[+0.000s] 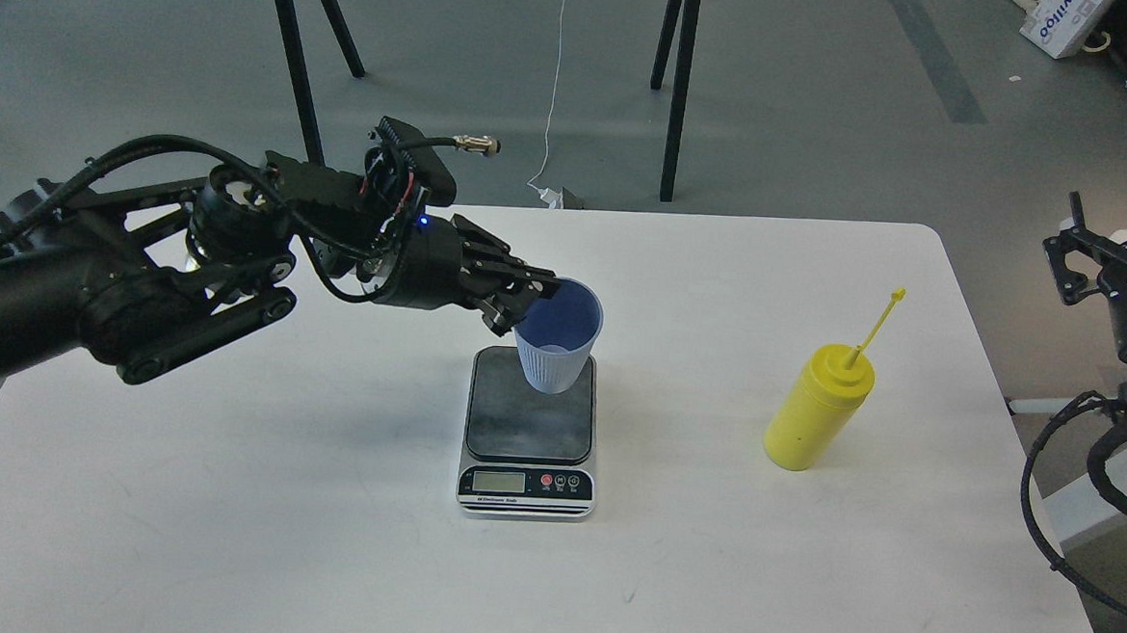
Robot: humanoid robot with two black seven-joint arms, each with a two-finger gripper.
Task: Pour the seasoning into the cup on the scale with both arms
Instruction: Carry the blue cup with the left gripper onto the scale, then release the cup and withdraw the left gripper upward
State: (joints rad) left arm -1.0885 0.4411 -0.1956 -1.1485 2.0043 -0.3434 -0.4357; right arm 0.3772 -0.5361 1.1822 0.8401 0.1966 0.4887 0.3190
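Note:
My left gripper point(529, 302) is shut on the far-left rim of the light-blue cup point(558, 350), one finger inside and one outside. It holds the cup upright over the rear part of the scale's point(530, 431) dark platform. I cannot tell whether the cup's base touches the platform. The yellow seasoning bottle point(817, 409) stands on the table to the right of the scale, its cap strap sticking up. My right gripper point(1122, 251) is open and empty beyond the table's right edge, well apart from the bottle.
The white table point(320, 535) bears only the scale, cup and bottle. Black stand legs point(677, 91) rise on the floor behind the table's far edge. A white cable point(550, 113) runs down to the floor there.

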